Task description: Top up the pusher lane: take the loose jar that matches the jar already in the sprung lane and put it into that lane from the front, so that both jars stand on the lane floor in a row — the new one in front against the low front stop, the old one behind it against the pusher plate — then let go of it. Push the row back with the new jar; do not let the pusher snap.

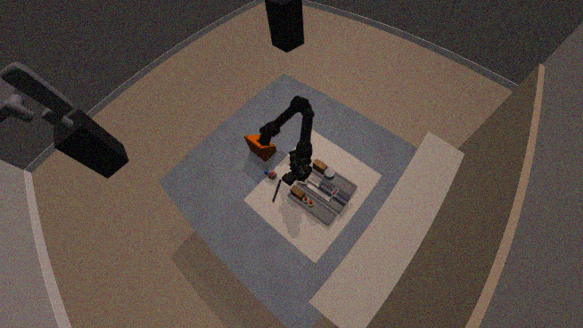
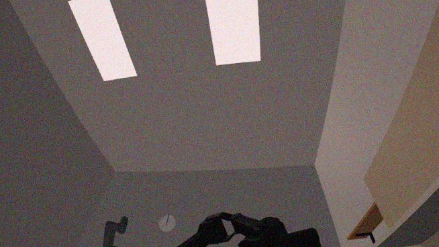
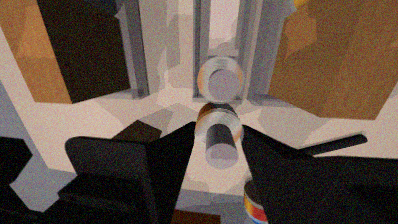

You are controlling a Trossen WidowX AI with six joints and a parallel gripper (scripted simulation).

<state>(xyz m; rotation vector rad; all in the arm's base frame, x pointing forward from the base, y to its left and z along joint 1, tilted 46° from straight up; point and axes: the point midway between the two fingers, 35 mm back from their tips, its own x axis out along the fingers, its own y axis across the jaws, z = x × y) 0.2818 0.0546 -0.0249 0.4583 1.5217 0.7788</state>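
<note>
- pincer (image 1: 289, 179) (image 3: 217, 127) pinching the loose jar (image 3: 220, 145);
- lane jar (image 3: 220, 80) just ahead, nearly in line; judged move: forward along the sprung lane (image 3: 201, 45)

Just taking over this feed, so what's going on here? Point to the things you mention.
The arm's claw (image 1: 289, 179) (image 3: 217, 127) is shut on a jar with a grey top (image 3: 221, 156). It is held just in front of the middle lane, where a similar jar (image 3: 224, 84) stands near the front end. The held jar looks not yet in the lane.

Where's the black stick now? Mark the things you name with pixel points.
In the wrist view, the black stick (image 1: 276, 191) (image 3: 334, 145) is at the right, just above the gripper's (image 1: 285, 178) (image 3: 219, 131) right-hand finger.
</note>
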